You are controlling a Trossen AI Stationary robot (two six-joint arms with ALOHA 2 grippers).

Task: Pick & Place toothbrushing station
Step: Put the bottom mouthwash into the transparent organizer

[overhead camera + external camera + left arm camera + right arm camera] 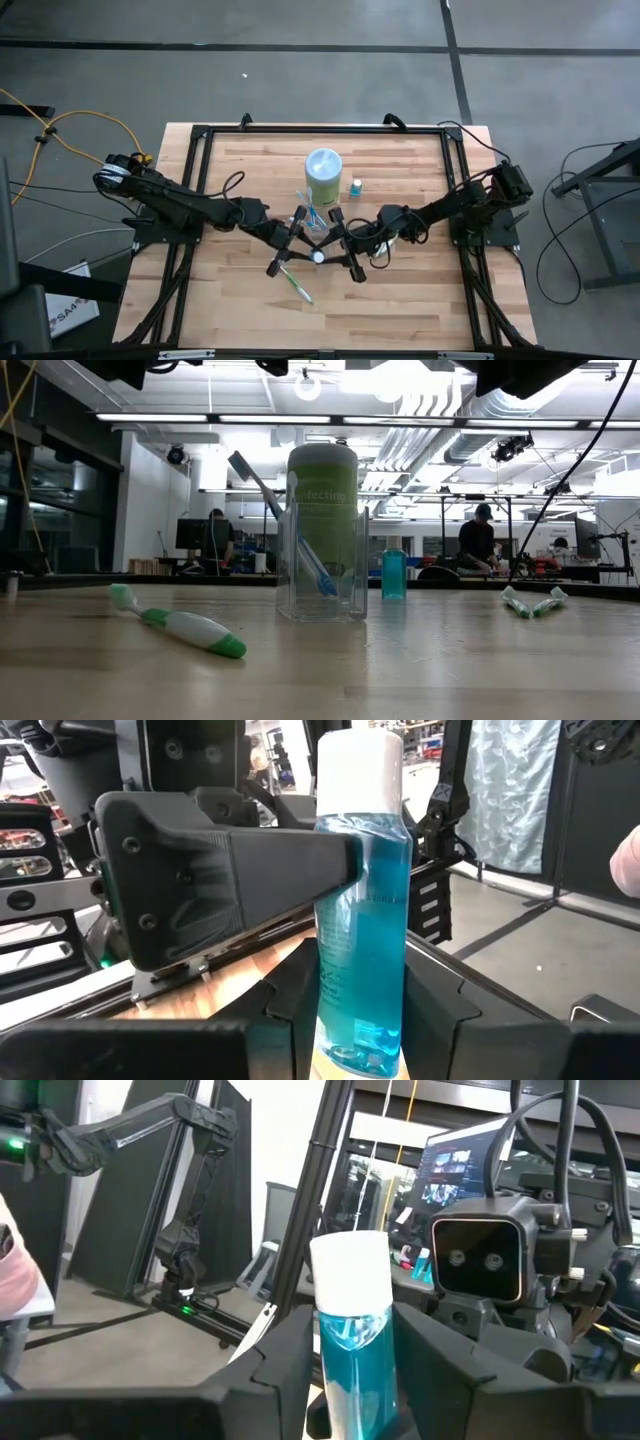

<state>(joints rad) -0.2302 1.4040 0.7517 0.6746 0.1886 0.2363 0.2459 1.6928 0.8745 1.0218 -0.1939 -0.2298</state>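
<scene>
A blue-filled clear bottle with a white cap stands upright in the air over the table's middle, its cap showing from above. My left gripper and my right gripper meet on it from opposite sides, the left shut on it, the right around it but not yet closed. Just beyond them, the clear tumbler stands on its base with a blue-and-white toothbrush leaning inside. A green-and-white toothbrush lies flat on the wood near the front. My left gripper pinches the bottle's lower body between its two fingers, coming in level from the table's left. The bottle stands upright in the hold, clear of the table. My right gripper has the bottle's upper body just below the cap between its two fingers, coming in about level from the table's right. One finger lies against the bottle's side.
A tall green canister stands behind the tumbler, with a small blue bottle to its right. Two small green-and-white pieces lie on the wood on the right. A black frame borders the tabletop.
</scene>
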